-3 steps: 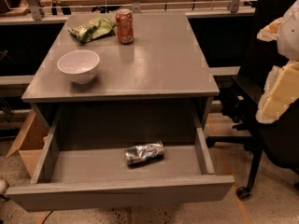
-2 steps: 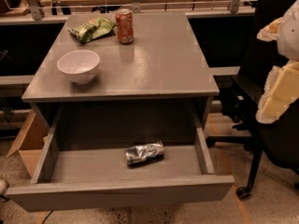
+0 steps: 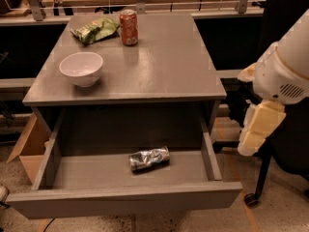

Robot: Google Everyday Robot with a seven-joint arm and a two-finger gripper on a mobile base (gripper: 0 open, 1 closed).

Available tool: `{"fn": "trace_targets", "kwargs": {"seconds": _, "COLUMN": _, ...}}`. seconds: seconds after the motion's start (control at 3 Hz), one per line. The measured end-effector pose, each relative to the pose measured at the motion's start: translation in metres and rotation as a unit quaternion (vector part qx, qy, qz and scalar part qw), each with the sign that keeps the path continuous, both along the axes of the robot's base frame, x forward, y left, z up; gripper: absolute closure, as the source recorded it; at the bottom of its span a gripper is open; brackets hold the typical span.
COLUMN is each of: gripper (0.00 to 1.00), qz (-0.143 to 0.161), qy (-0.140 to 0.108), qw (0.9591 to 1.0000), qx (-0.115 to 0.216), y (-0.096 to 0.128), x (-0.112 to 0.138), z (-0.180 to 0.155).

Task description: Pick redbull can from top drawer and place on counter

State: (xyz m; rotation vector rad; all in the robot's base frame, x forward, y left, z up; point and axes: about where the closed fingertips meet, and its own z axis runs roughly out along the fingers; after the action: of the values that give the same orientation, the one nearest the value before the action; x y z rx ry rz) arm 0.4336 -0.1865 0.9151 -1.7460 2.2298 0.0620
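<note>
Redbull can (image 3: 149, 158): crushed, on its side mid-drawer (image 3: 120, 203), unmoved. Counter (image 3: 169, 66): above, bearing bowl (image 3: 81, 67), soda can (image 3: 128, 27), bag (image 3: 95, 30). Gripper (image 3: 259, 128): right of drawer, well apart from Redbull can, now further in and lower; fully open, holding nothing; approach starting, pick not begun

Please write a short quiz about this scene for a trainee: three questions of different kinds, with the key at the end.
1. True or false: the redbull can lies on its side in the open drawer.
2. What lies next to the soda can on the counter? A) a mug B) the green bag C) a plate
3. Fill in: the pincer hangs beside the counter, outside the drawer, at the picture's ____ side.
Key: 1 true; 2 B; 3 right.
</note>
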Motion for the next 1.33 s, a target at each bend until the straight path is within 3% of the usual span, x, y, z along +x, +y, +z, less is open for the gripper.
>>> {"fn": "trace_targets", "kwargs": {"seconds": 0.33, "gripper": 0.00, "qz": 0.003, "qy": 0.026, "qw": 0.9991, "qx": 0.033, "y": 0.020, "x": -0.004, "z": -0.053}}
{"fn": "trace_targets", "kwargs": {"seconds": 0.67, "gripper": 0.00, "qz": 0.001, "qy": 0.023, "qw": 0.9963, "qx": 0.083, "y": 0.042, "x": -0.001, "z": -0.090}}
{"fn": "trace_targets", "kwargs": {"seconds": 1.33, "gripper": 0.00, "qz": 0.003, "qy": 0.024, "qw": 0.9967, "qx": 0.078, "y": 0.041, "x": -0.001, "z": -0.087}}
